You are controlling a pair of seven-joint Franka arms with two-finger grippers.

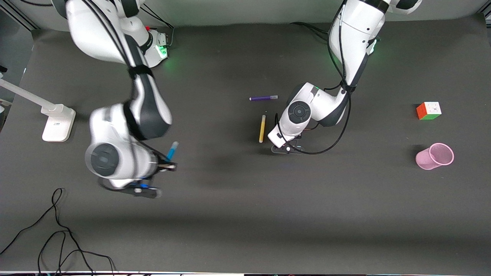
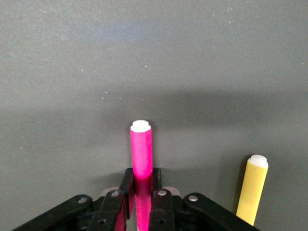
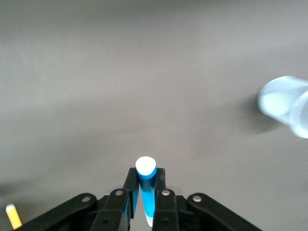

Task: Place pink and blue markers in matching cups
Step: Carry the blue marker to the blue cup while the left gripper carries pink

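Pink marker [image 2: 141, 154] first: on my left wrist feed it is a slim magenta barrel with a small white tip, lying flat on the dark table [image 1: 238, 214], and the left gripper [image 2: 140, 195] has its fingers clamped narrow on the barrel, one pad on each side. In the front feed that gripper [image 1: 285, 148] sits low at the table's middle, and the arm's own body hides the pen from that camera.

Blue marker [image 3: 145, 185] is bright blue with a white end, pinched between the closed fingers of the right gripper [image 3: 146, 195]. From the front I see it [image 1: 172, 151] tilted, its paler end sticking up out of the right gripper [image 1: 165, 165], which hangs over bare table toward the right arm's end.

Pale blue cup [image 3: 287, 107] shows only on my right wrist feed, as a blurred translucent shape on the table. Pink cup [image 1: 435, 156] stands upright toward the left arm's end, well apart from both pens.

Just beside the left gripper lies a yellow pen [image 1: 262, 128]; a purple pen [image 1: 263, 98] lies farther from the front camera than that. A colour cube [image 1: 429, 110] sits near the pink cup, farther from the front camera. A white stand [image 1: 57, 122] and loose black cables [image 1: 57, 237] lie at the right arm's end.
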